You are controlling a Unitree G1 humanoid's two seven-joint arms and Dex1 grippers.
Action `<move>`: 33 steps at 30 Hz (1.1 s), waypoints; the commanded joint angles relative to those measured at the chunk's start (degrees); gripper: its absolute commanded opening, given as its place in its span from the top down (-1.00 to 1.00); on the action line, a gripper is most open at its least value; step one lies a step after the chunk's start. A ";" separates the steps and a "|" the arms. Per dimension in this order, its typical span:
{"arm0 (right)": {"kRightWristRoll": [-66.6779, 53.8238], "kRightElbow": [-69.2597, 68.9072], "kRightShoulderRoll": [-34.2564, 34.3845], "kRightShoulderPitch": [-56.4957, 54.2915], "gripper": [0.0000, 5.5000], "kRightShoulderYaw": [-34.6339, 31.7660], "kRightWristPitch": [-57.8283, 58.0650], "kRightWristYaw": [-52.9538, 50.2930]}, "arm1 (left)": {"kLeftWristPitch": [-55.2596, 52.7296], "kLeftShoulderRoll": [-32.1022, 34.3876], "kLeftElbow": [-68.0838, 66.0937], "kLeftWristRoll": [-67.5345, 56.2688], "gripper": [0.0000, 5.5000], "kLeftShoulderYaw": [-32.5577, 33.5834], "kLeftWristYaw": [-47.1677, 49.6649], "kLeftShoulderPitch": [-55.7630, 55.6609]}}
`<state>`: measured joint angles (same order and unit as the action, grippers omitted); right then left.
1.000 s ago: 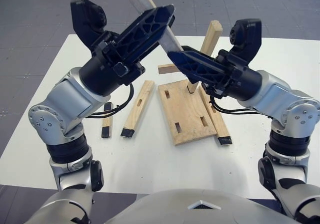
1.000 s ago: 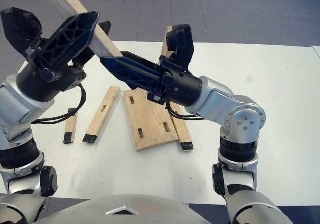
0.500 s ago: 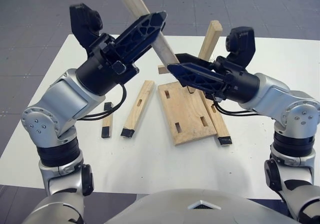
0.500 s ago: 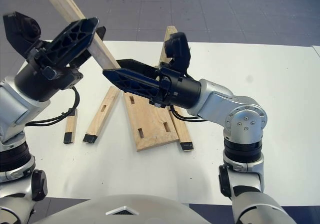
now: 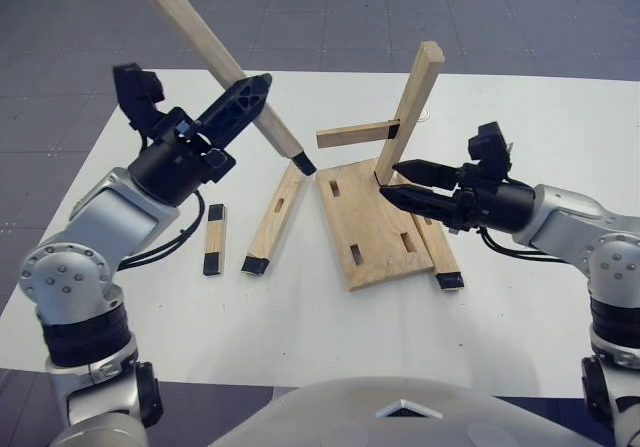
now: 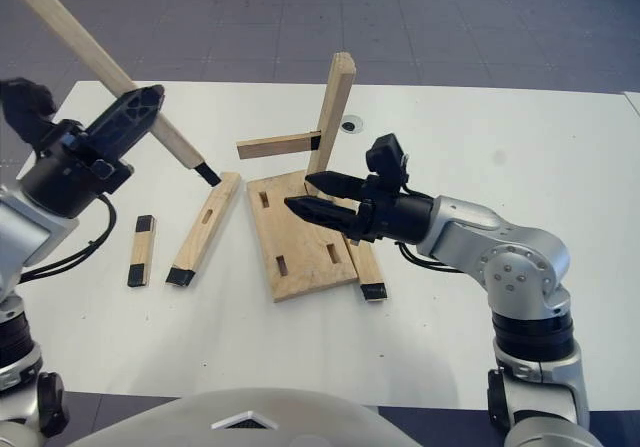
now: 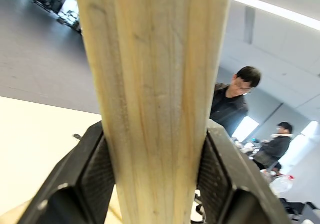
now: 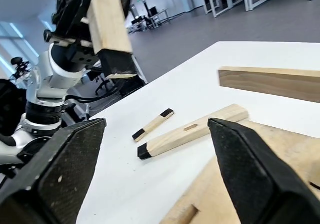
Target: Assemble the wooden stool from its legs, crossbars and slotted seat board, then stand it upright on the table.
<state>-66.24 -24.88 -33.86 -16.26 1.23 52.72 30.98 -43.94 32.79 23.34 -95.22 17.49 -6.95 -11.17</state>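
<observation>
The slotted seat board (image 5: 372,229) lies flat on the white table (image 5: 520,117). One leg (image 5: 412,102) stands tilted in its far slot, and a crossbar (image 5: 352,134) sticks out sideways from that leg. My left gripper (image 5: 243,100) is shut on a second long leg (image 5: 195,29), held slanting above the table with its black tip (image 5: 304,165) just over a lying slotted leg (image 5: 277,207). In the left wrist view that held leg (image 7: 155,83) fills the space between the fingers (image 7: 92,171). My right gripper (image 5: 397,183) stands open in mid-air, with nothing between its fingers.
A short crossbar (image 5: 213,239) with black ends lies left of the slotted leg. Another leg (image 5: 438,252) lies along the board's right edge, partly under it. The table's front edge and right side are bare. People stand in the room behind, far off.
Both arms have dropped and drawn apart. The left gripper carried its leg leftward and lower. The right gripper sank but is still in mid-air.
</observation>
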 commanded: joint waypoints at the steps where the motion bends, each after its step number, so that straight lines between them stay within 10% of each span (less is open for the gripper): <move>1: 8.93 -0.32 -2.31 -0.73 -0.37 5.53 -0.84 2.98 | 0.98 0.04 0.34 4.06 0.25 -1.70 -0.76 -3.54; 10: 46.83 11.21 -8.75 0.20 -0.37 21.98 -16.37 3.43 | 17.02 2.22 -3.46 49.61 0.25 -14.62 -14.32 6.97; 33: 64.84 8.81 -10.89 -2.82 -0.37 31.09 -22.45 20.02 | 16.50 -5.80 -6.15 56.63 0.25 -11.85 -17.23 3.80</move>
<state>-4.33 -16.17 -43.90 -18.49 28.91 32.74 48.12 -26.70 27.16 17.98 -39.61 5.08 -23.50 -5.47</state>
